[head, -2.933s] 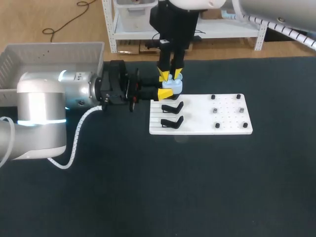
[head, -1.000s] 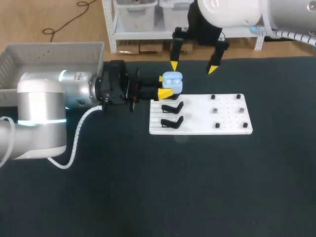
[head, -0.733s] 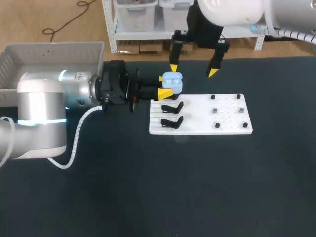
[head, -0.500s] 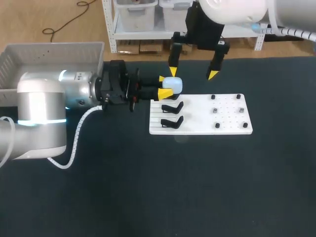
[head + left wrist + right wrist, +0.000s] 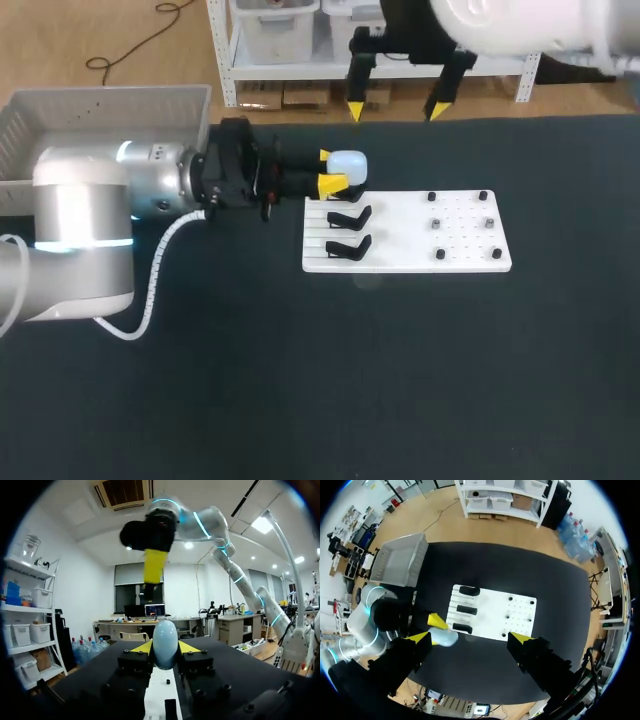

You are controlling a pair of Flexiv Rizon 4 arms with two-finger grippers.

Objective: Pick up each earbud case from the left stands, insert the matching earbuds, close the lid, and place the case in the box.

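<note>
Left claw (image 5: 330, 170) grips the closed earbud case (image 5: 348, 165) between its fingers

Right claw (image 5: 471, 637) fingers wide apart, high over white board (image 5: 495, 616); left claw (image 5: 440, 630) holding pale case (image 5: 448, 638).

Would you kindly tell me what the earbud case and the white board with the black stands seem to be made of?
The earbud case looks like smooth pale-blue plastic, given its rounded moulded shell and soft sheen. The white board seems rigid matte plastic or painted sheet: flat, white, without glare; I cannot tell which.
</note>
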